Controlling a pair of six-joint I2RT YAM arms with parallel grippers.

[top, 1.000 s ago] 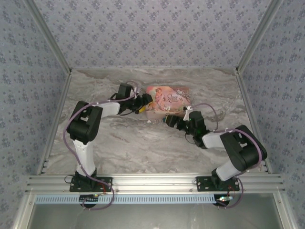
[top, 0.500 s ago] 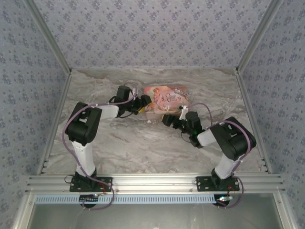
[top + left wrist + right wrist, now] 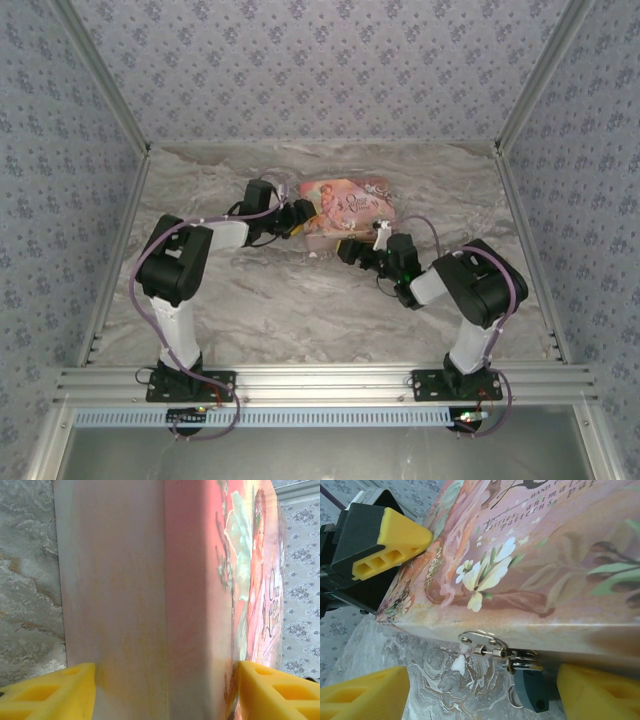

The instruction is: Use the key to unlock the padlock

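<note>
The blue-teal padlock [image 3: 532,690] hangs from a silvery hasp [image 3: 492,644] on the front edge of the pink illustrated box [image 3: 345,208]. My right gripper [image 3: 480,696] is open just in front of that edge, and the padlock sits between its yellow fingers [image 3: 597,695], close to the right one. A thin silvery ring [image 3: 512,698] lies beside the padlock; I cannot make out the key. My left gripper [image 3: 165,692] is open around the box's left end [image 3: 150,580], one finger [image 3: 55,692] against each side. In the top view the left gripper [image 3: 303,217] and right gripper [image 3: 350,250] meet at the box.
The box rests on a marbled grey tabletop [image 3: 270,300] toward the back middle. Patterned walls [image 3: 320,70] close in the back and both sides. The left gripper's yellow finger [image 3: 395,540] shows against the box's corner in the right wrist view.
The right arm has folded in and slid its gripper left, closer to the box's front edge. The left arm has stayed on the box.
</note>
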